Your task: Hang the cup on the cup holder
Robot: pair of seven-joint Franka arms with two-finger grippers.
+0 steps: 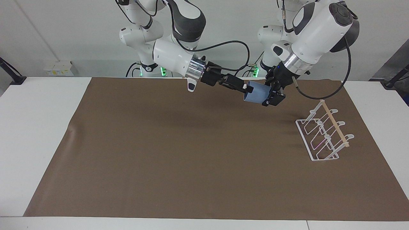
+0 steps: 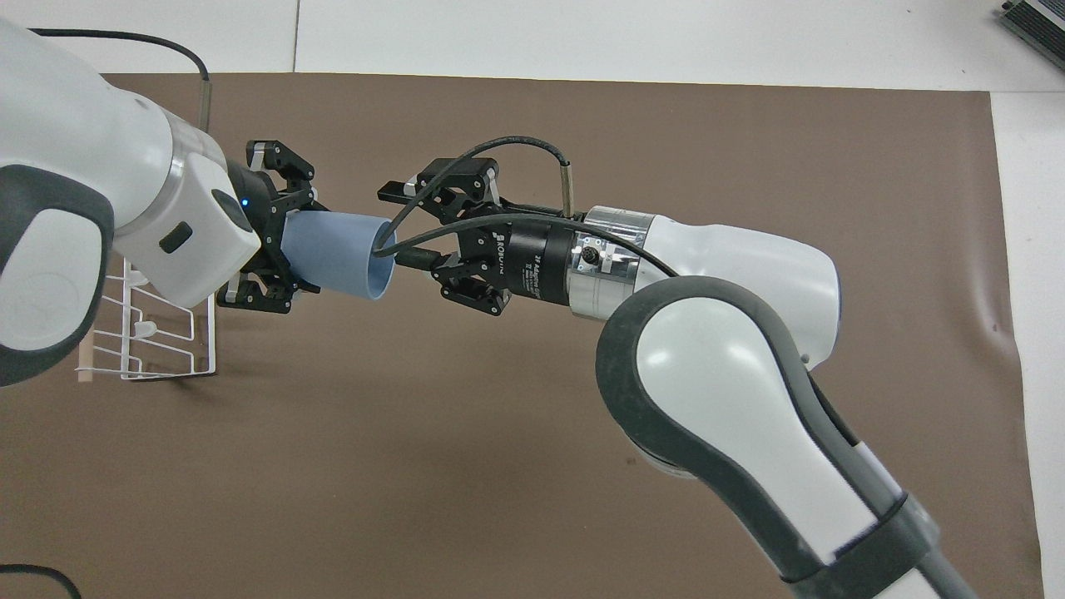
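Overhead view gives you one cup (image 2: 337, 254), one cup holder (image 2: 158, 333) and two grippers, all above a single brown mat (image 2: 532, 466) on the white table (image 2: 632, 37).

Your left gripper (image 2: 270, 249) is clamped on the closed base end of the light blue cup, holding it up in the air on its side, with the open rim pointing toward your right gripper (image 2: 408, 225). In the facing view the left gripper (image 1: 274, 93) sits at the cup's (image 1: 257, 92) narrower end, over the mat.

Your right gripper stands just off the cup's rim with its fingers spread apart, gripping nothing. One finger (image 2: 399, 190) lies outside the rim; the other runs toward the mouth, and you cannot tell from either view whether it touches the cup. In the facing view the right gripper (image 1: 243, 87) is level with the rim, right beside it.

The white wire cup holder (image 1: 322, 134) stands on the mat toward the left arm's end of the table, below and well apart from the left gripper. Count one light wooden rod (image 1: 334, 123) along its top and six looped prongs, three on each side. No cup hangs on it.
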